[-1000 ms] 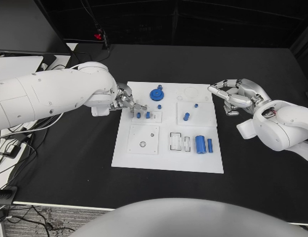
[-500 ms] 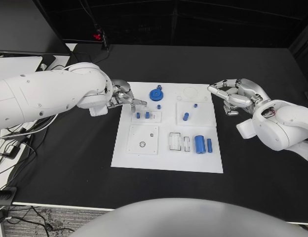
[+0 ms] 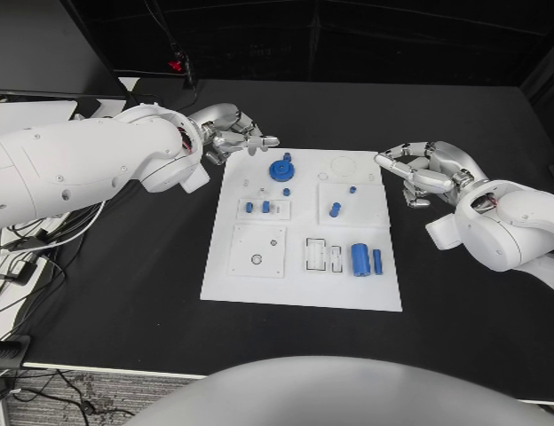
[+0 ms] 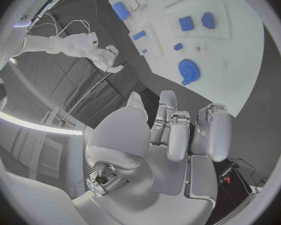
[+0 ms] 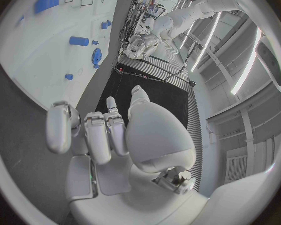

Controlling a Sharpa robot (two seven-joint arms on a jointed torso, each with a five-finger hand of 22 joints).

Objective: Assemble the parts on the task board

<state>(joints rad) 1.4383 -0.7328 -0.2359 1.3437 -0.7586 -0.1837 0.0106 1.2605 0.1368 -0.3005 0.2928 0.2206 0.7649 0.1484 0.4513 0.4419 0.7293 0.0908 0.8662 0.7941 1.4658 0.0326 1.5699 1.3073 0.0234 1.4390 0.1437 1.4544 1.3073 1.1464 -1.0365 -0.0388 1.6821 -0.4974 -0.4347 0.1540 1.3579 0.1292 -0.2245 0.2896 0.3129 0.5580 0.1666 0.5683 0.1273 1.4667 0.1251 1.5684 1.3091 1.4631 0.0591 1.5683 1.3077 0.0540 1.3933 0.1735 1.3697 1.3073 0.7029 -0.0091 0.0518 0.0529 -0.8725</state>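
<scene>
Head view: white rectangular task board point(image 3: 300, 293) lies mid-bench point(image 3: 123, 293), small blue parts point(image 3: 360, 259) on it. Left hand point(image 3: 233, 138) off the board's far-left corner, fingers spread, empty. Right hand point(image 3: 421, 172) beside the board's right edge, fingers loosely apart, empty.
Left wrist view: blue round gear part point(image 4: 188, 71) on the board.
Right wrist view: right hand's fingers point(image 5: 97, 135) apart, holding nothing.

This is a robotics lab. A black surface point(image 3: 123, 293) stands against dark walls, loose cables point(image 3: 8, 275) trail off its edge at nine o'clock, a white task board point(image 3: 296, 288) sits at its middle, and long ceiling strip lights point(image 5: 243, 60) run overhead.
</scene>
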